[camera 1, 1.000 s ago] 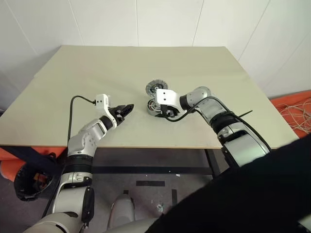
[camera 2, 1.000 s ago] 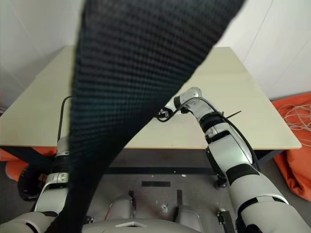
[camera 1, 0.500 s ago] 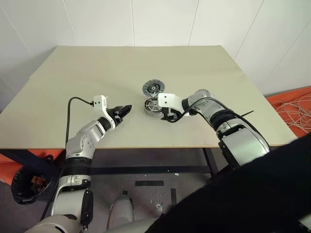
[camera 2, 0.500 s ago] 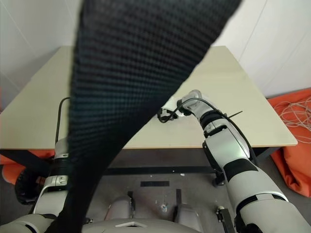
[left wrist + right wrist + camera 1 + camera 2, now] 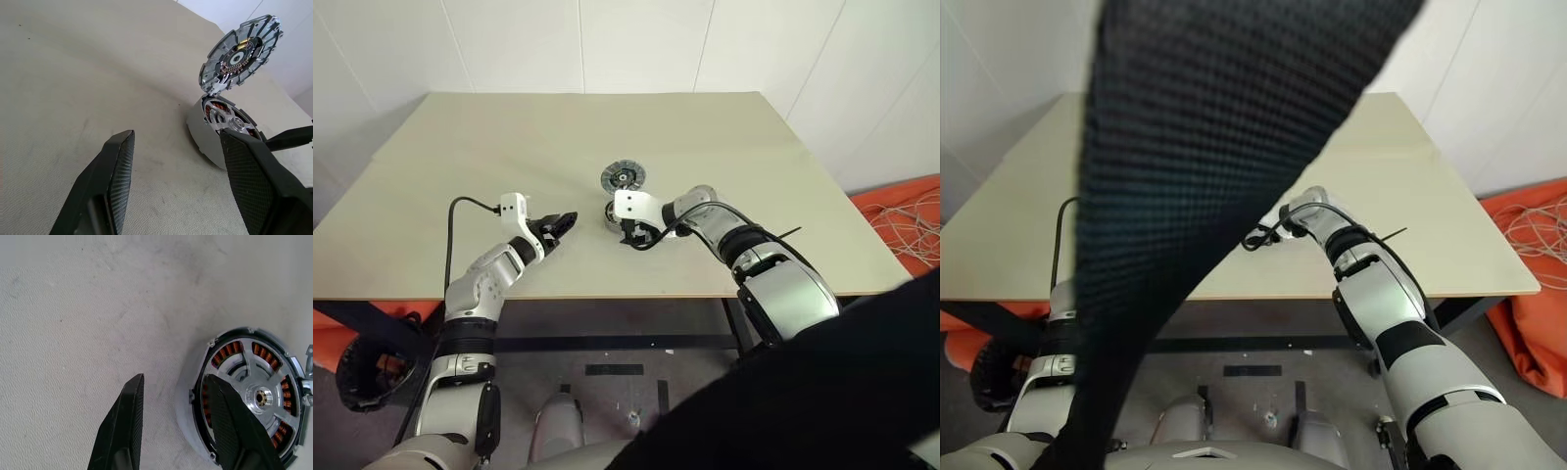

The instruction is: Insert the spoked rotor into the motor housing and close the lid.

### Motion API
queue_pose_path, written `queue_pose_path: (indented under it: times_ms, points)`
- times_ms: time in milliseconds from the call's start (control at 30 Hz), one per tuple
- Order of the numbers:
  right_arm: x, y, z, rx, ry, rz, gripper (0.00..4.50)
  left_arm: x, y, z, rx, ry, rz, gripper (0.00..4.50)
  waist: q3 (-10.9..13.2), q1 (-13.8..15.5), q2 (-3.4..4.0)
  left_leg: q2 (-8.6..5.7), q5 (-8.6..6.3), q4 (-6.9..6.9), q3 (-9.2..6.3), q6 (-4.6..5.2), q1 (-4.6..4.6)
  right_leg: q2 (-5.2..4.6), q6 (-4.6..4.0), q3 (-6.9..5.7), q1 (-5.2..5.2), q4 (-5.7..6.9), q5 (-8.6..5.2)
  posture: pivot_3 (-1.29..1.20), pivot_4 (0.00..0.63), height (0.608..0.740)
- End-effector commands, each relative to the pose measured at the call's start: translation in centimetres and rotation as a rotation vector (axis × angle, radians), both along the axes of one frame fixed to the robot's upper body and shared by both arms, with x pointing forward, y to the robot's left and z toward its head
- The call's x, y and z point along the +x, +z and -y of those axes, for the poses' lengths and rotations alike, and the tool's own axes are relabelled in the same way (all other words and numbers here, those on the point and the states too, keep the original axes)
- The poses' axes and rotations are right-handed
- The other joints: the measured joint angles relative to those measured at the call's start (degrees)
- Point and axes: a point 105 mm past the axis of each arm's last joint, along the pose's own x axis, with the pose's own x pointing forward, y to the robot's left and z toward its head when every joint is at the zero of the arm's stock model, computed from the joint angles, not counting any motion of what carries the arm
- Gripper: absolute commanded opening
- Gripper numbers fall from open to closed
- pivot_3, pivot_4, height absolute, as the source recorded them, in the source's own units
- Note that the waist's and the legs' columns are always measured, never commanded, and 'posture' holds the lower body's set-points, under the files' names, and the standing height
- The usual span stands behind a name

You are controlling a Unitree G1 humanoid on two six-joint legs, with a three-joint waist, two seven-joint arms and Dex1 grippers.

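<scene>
Round metal motor housing (image 5: 244, 401) with copper windings sits mid-table (image 5: 460, 157), silver spoked rotor (image 5: 259, 394) seated inside, ribbed grey lid (image 5: 240, 55) upright behind it. Right gripper (image 5: 173, 423) open, one finger covering the housing's rim; left gripper (image 5: 178, 183) open, empty, well apart. Black strap (image 5: 1214, 147) blocks most of the right eye view.

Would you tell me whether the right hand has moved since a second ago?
Yes: the right hand has shifted left across the motor housing, toward its near-left side.

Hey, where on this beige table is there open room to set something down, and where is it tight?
The beige table is bare behind and left of the grey ribbed lid, and along its right side. It is tight at the middle front, where the round copper-wound motor housing, the lid and the right gripper cluster, with the left gripper just beside.
</scene>
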Motion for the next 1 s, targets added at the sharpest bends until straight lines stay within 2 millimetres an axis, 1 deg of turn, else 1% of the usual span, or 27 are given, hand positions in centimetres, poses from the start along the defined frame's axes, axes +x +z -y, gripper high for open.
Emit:
queue_pose_path:
  times_ms: [33,233,333,467,500,667,1000]
  points:
    - [0.6,1.6,-0.6,0.028,-0.008,0.037,2.24,0.1,1.8,-0.5,0.010,0.011,0.066,2.98,0.00,0.00,0.00,0.00,0.00,0.00,0.00,0.00,0.00,0.00,0.00,0.00,0.00,0.01,0.00,0.00,0.000,0.740]
    - [1.1,1.6,0.3,0.016,-0.049,0.046,2.24,0.0,1.7,-0.6,0.012,0.016,0.064,2.98,0.00,0.03,0.00,0.00,0.00,0.00,0.00,0.00,0.00,0.00,0.00,0.00,0.00,0.01,0.00,0.00,0.000,0.740]
    - [1.3,1.6,0.7,0.010,-0.068,0.049,1.64,0.1,1.8,-0.6,0.012,0.016,0.067,2.98,0.00,0.04,0.00,0.00,0.00,0.00,0.00,0.00,0.01,0.00,0.00,0.00,0.00,0.02,0.00,0.00,0.000,0.740]
    - [1.5,1.5,1.1,-0.004,-0.083,0.059,0.28,0.1,1.9,-0.5,0.012,0.014,0.068,2.98,0.00,0.01,0.00,0.00,0.00,0.00,0.00,0.00,0.02,0.00,0.00,0.00,0.02,0.01,0.00,0.00,0.000,0.740]
    - [1.5,1.4,1.3,-0.007,-0.083,0.061,0.03,0.1,1.9,-0.5,0.012,0.014,0.068,2.98,0.00,0.00,0.01,0.00,0.00,0.00,0.00,-0.01,0.05,0.00,0.00,0.00,0.04,0.02,0.00,0.00,0.000,0.740]
    - [1.5,1.3,1.6,-0.019,-0.081,0.070,0.01,0.1,1.8,-0.5,0.012,0.012,0.067,2.98,0.02,0.08,0.03,0.01,0.02,0.00,0.01,-0.01,0.02,-0.01,-0.04,0.00,0.01,0.04,0.02,0.00,0.000,0.740]
    - [1.8,1.6,1.7,-0.003,-0.108,0.073,0.01,0.0,1.7,-0.3,0.011,0.011,0.064,2.98,0.02,0.08,0.03,0.01,0.03,0.01,0.02,0.00,0.01,-0.01,-0.04,0.00,0.01,0.03,0.02,0.00,0.000,0.740]
